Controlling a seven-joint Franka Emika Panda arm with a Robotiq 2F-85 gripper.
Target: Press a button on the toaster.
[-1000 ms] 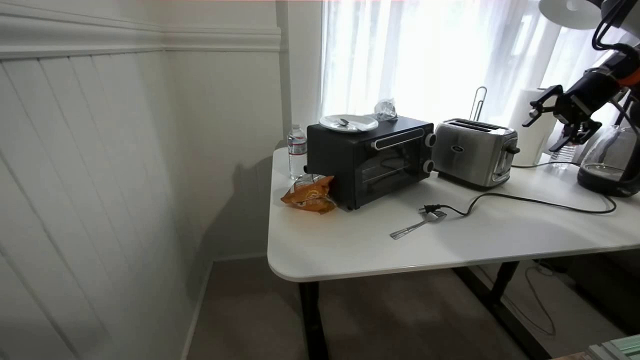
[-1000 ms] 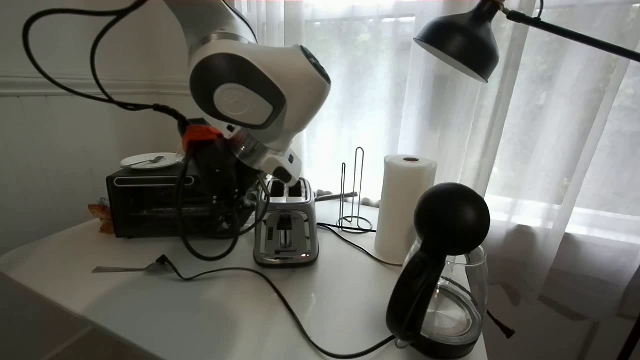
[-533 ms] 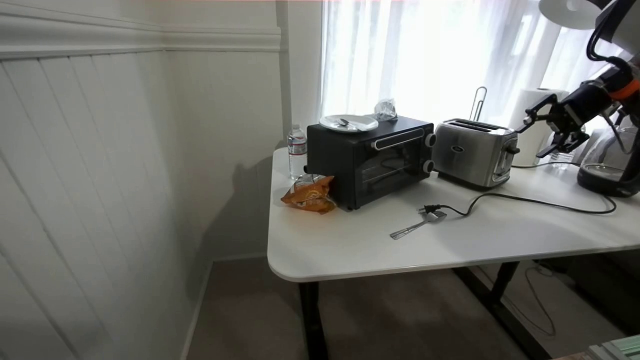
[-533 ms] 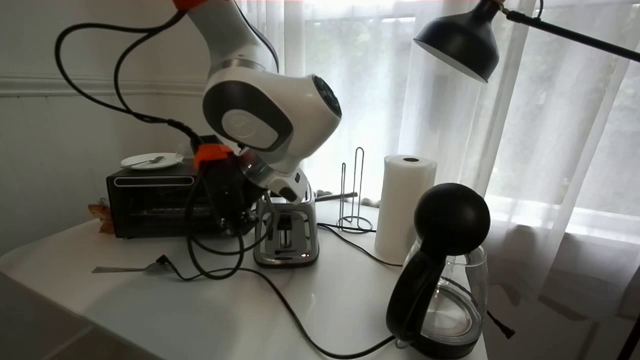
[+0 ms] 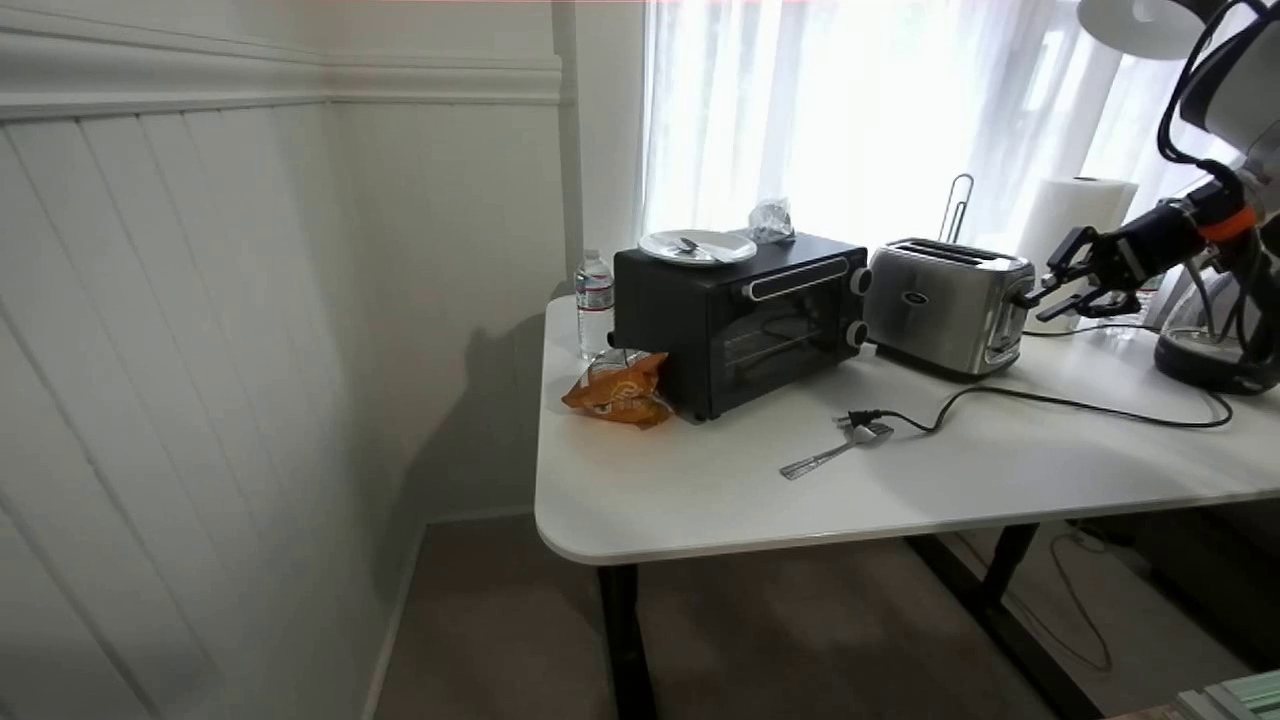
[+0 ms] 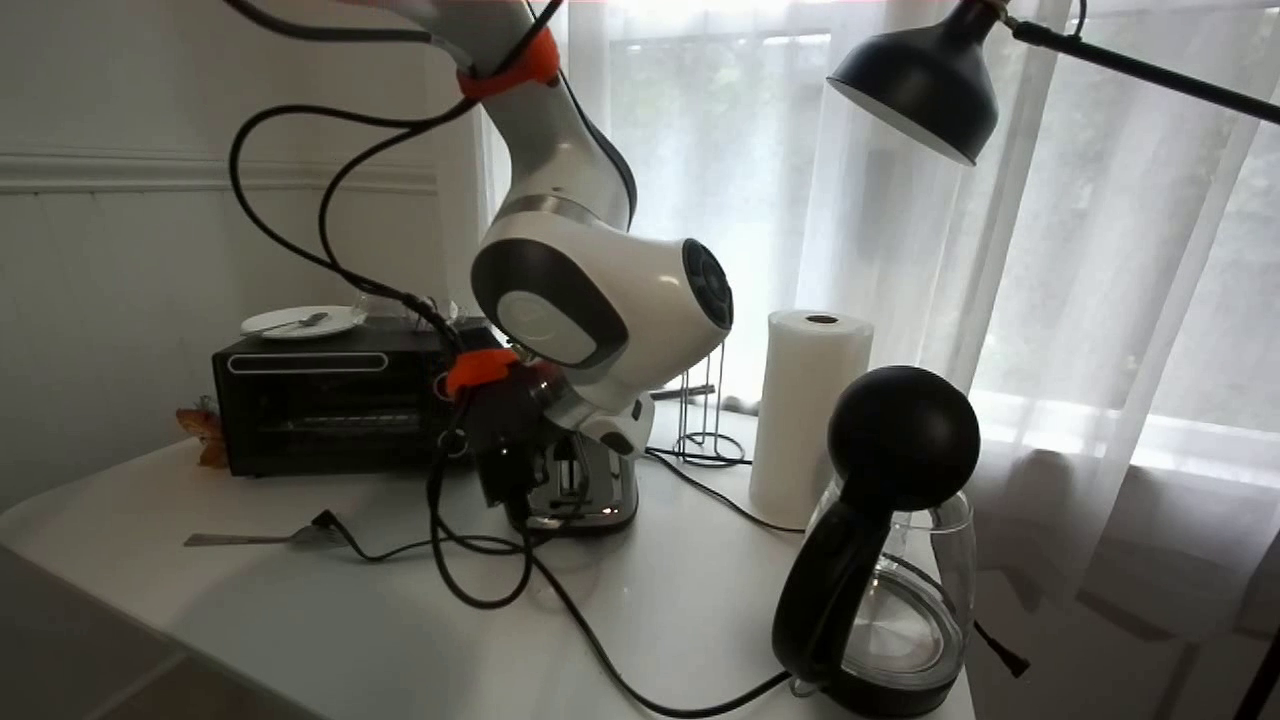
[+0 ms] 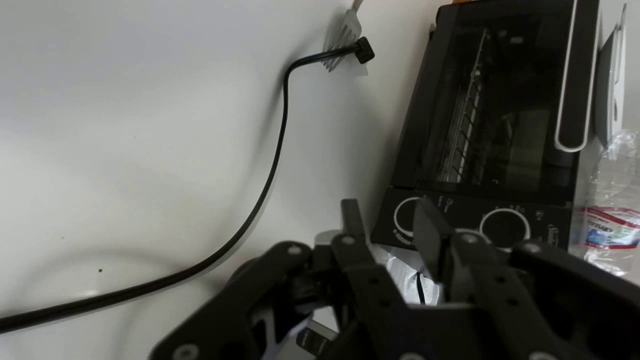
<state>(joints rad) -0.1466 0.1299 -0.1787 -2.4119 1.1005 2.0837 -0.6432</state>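
Observation:
The silver toaster (image 5: 925, 310) stands on the white table beside the black oven. In an exterior view my gripper (image 5: 1037, 308) is at the toaster's lever end, its upper fingertip overlapping the black lever; whether they touch I cannot tell. Part of the toaster (image 6: 608, 490) shows behind the arm in an exterior view, where the fingertips are hidden. In the wrist view the gripper (image 7: 387, 210) is partly open, a gap between its fingers and nothing held. Low in that view, a dark button (image 7: 312, 341) with faint lettering shows beside the left finger linkage.
A black toaster oven (image 5: 740, 320) with a white plate (image 5: 660, 247) on top adjoins the toaster. A black cord (image 7: 270, 180) crosses the table to a fork (image 7: 345, 35). A glass kettle (image 6: 900, 620) and paper towel roll (image 6: 812, 420) stand on the kettle side.
The arm has come down, bringing the gripper lower and closer to the toaster's lever end. Its fingers have narrowed from a wide spread. The toaster has not moved.

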